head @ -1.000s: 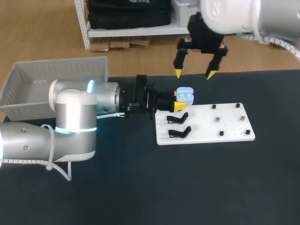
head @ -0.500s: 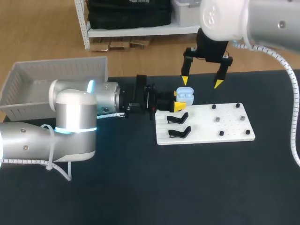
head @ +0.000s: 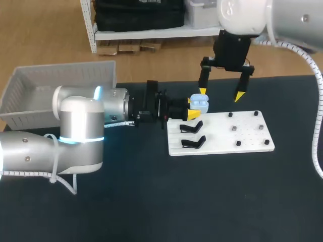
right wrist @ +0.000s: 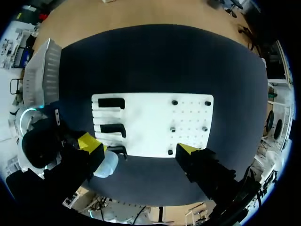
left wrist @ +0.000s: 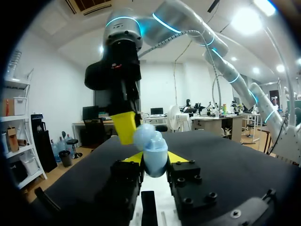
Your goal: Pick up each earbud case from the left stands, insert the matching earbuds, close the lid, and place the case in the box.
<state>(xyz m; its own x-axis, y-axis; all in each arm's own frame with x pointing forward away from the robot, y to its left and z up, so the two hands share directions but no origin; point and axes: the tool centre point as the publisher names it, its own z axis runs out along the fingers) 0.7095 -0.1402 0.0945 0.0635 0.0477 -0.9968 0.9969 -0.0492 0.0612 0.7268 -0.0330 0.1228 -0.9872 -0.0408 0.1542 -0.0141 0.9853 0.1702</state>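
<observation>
Where the pale blue earbud case (left wrist: 153, 153) sits: clamped between the fingers of the left gripper (left wrist: 155, 162), lid tilted open, at the far left corner of the white stand board (head: 237, 138).
Right gripper (head: 220, 94): above the board, fingers spread wide, one yellow tip just beside the case.
Black stands (head: 193, 127): three, on the board's left part.
Box (head: 30, 85): far left of the table.

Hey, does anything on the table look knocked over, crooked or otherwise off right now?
Nothing stands out. The earbud case sits upright in the left claw, the right claw hangs open above it, and the white board lies flat.
</observation>
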